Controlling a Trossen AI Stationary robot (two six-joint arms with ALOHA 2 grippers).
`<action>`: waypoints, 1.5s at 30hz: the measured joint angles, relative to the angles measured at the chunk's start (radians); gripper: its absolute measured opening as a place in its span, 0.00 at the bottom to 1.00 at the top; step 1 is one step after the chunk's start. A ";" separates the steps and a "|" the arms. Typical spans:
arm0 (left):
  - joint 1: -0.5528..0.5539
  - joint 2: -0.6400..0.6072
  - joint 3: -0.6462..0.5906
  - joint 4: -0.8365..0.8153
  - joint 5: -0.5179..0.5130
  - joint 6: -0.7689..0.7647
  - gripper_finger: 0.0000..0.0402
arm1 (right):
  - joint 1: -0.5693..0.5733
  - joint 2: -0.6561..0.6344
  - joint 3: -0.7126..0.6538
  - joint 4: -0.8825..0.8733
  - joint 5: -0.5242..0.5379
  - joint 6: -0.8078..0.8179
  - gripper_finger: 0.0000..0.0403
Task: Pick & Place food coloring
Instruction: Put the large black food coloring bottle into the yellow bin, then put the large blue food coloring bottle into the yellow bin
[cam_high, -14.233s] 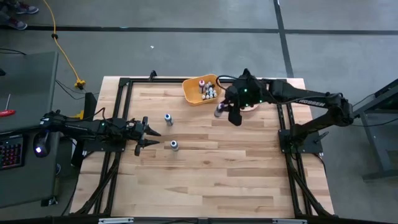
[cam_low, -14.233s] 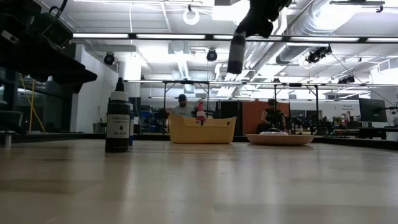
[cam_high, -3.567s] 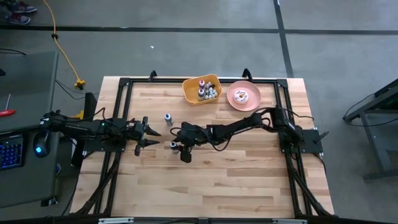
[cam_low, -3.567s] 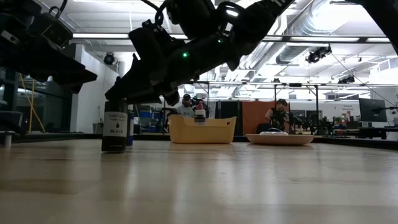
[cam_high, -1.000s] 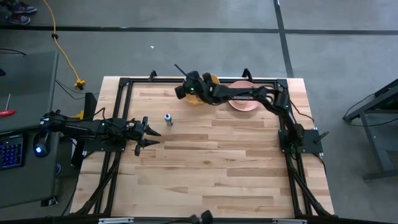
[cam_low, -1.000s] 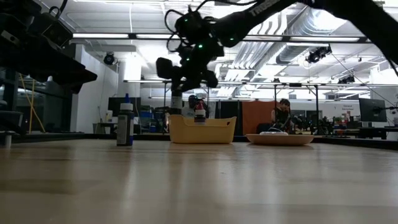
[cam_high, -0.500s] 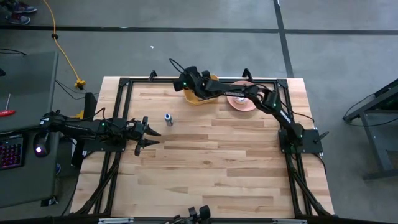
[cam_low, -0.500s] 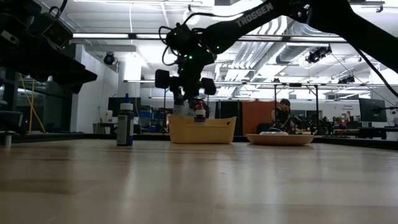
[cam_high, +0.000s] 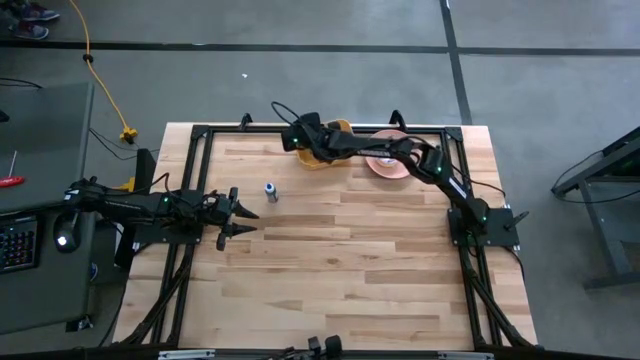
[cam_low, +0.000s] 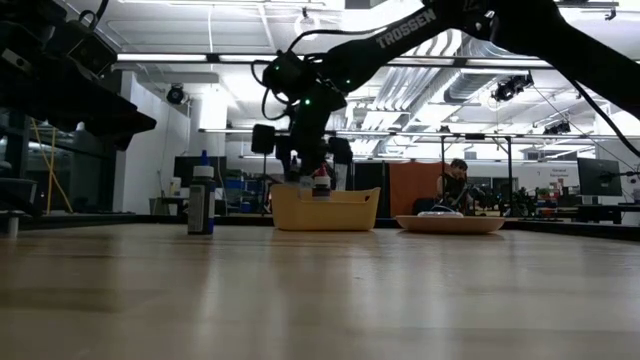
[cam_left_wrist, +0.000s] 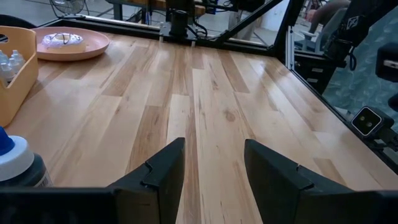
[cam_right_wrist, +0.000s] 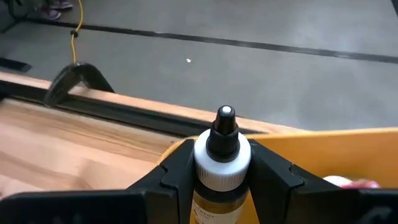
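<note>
My right gripper (cam_high: 305, 136) hangs over the left end of the yellow bin (cam_high: 322, 162) at the table's far edge, shut on a small food coloring bottle (cam_right_wrist: 222, 155) with a black tip and a white collar. Other small bottles (cam_left_wrist: 7, 59) stand in the bin. A blue-capped bottle (cam_high: 270, 190) stands upright on the table, left of the bin and nearer. My left gripper (cam_high: 240, 215) waits open at the table's left side, close to that bottle. My right gripper pinches the bottle between its two fingers at the shoulder just under the white collar (cam_right_wrist: 221, 179), one finger (cam_right_wrist: 177, 165) on each side. The black tip stands clear above the fingers. The bottle is lifted clear, over the bin's left end (cam_low: 290, 200).
A pink plate (cam_high: 385, 165) with a doughnut lies right of the bin, partly under my right arm. A black frame (cam_high: 200, 135) runs round the table's edges. Bare wood spreads across the middle and the near half of the table (cam_high: 350, 270).
My right gripper has sunk with the bottle toward the yellow bin's left end and its wrist has rolled and tipped farther down. The bottle stays in the hold. The blue-capped bottle on the table has kept its place.
</note>
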 joint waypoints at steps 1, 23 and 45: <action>0.000 0.000 0.000 0.000 0.000 0.000 0.41 | 0.001 0.003 0.000 0.000 0.001 0.009 0.28; 0.000 0.000 0.000 0.000 0.016 0.000 0.41 | 0.006 0.010 0.000 -0.070 0.018 0.047 0.33; 0.000 0.000 0.000 0.000 0.020 0.000 0.41 | -0.008 -0.007 0.004 0.043 -0.083 -0.275 0.36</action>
